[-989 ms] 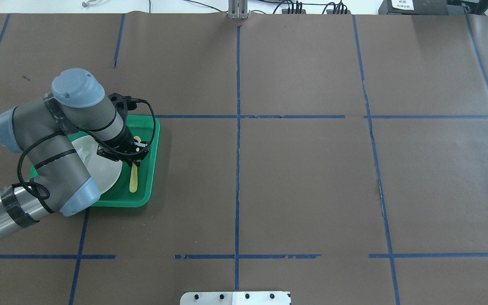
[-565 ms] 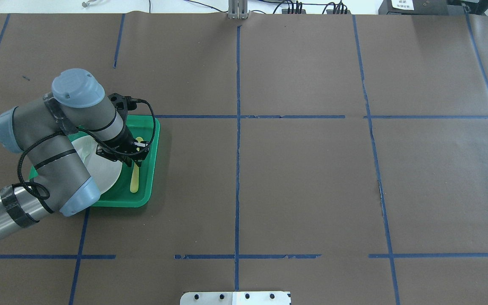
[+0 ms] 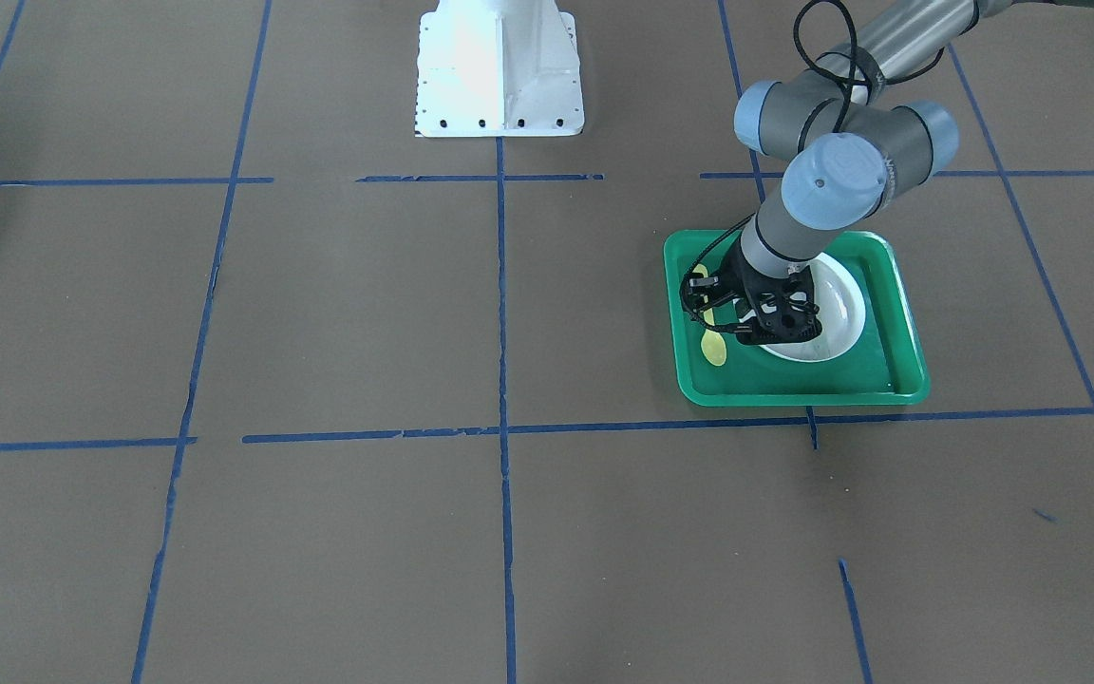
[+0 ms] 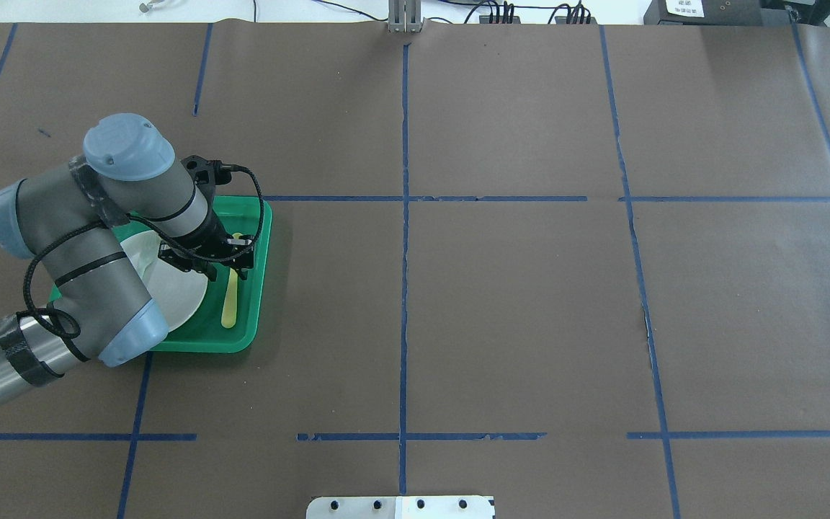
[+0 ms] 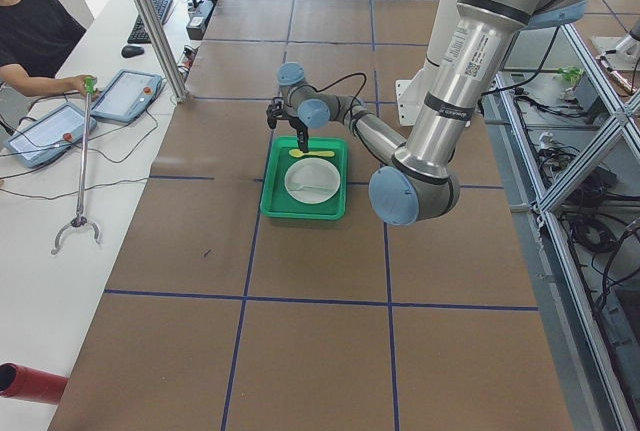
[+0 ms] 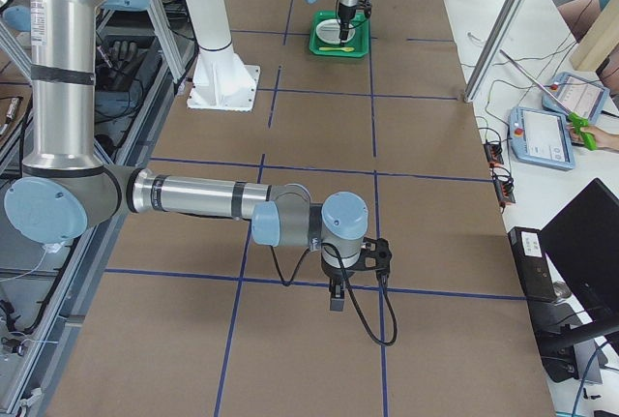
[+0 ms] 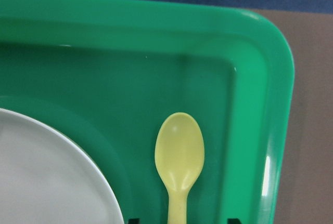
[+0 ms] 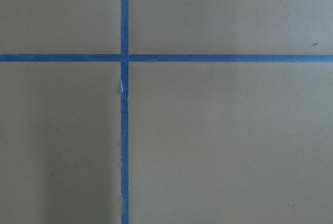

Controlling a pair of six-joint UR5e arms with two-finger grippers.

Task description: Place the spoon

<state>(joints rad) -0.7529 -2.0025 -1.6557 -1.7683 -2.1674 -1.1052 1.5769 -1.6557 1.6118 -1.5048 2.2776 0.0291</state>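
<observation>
Operator: Since a second ago the left arm has drawn up and back a touch, carrying the left gripper [image 4: 227, 273] higher over the handle; the spoon [image 4: 229, 301] itself has not shifted.

Spotter: Where does it lie?

Operator: Flat on the floor of the green tray [image 4: 262, 274], just beside the white plate [image 4: 177, 292], between it and the tray's side wall; its bowl points toward the far rim; the part my wrist view shows lies free of everything.

Spotter: And the jaws?

Operator: On the left they stand apart, one tip either side of the handle, holding nothing; the right gripper [image 6: 336, 293] I see only from the side camera, parked well apart from the tray over bare paper, so I cannot tell how its jaws stand.

Spotter: Which step are we on, then?

Operator: I judge the placing done and the retreat in hand; next I want a straight lift until the tips are above the tray wall, then a swing out; any sideways drift while low could nudge the handle or catch the plate's edge.
</observation>
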